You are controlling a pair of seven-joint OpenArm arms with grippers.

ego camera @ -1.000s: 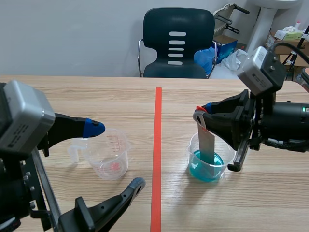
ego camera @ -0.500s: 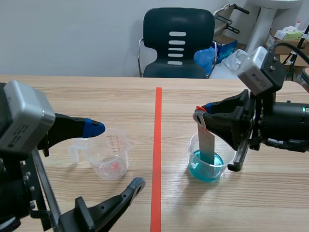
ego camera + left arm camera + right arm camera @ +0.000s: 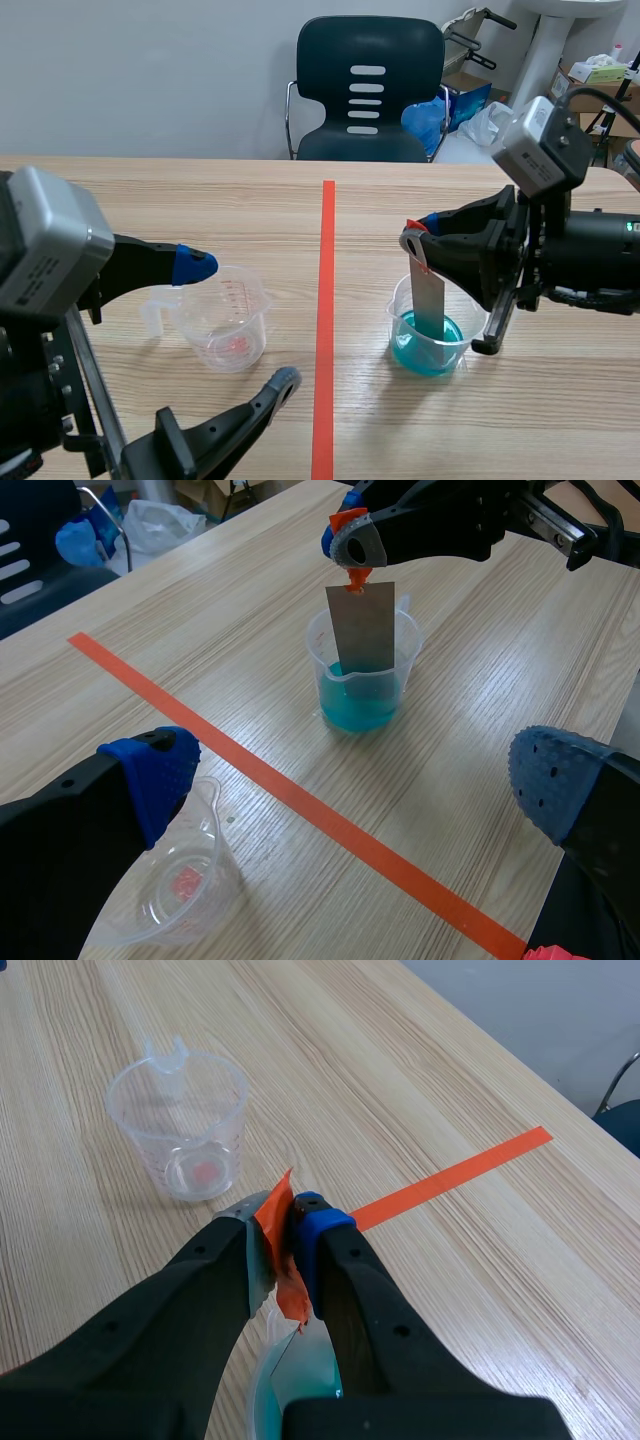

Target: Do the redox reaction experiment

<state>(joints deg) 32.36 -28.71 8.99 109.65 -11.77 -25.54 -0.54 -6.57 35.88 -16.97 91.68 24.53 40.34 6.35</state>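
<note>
A grey metal strip hangs upright in a clear plastic cup. Its lower end appears to sit in the blue liquid, its long axis is vertical, and its orange-red tape tab points up. My right tool pinches that tab, both fingers pressed flat on it, so the strip lies straight below the fingertips with its broad face toward my other arm. The cup stands on the tabletop, on my right of the red tape line.

Across the line, my left tool is spread wide and holds nothing. One finger is at the rim of an empty measuring cup with a small red spot at its bottom, well apart from the strip. The right arm is the nearer one and the only one touching the strip.

As I judge it, the strip is at the dipping step. The coming move turns on the vertical axis: raised or lowered straight along its length, the strip should clear the cup, while a sideways pull could catch the rim and tip the light cup.
</note>
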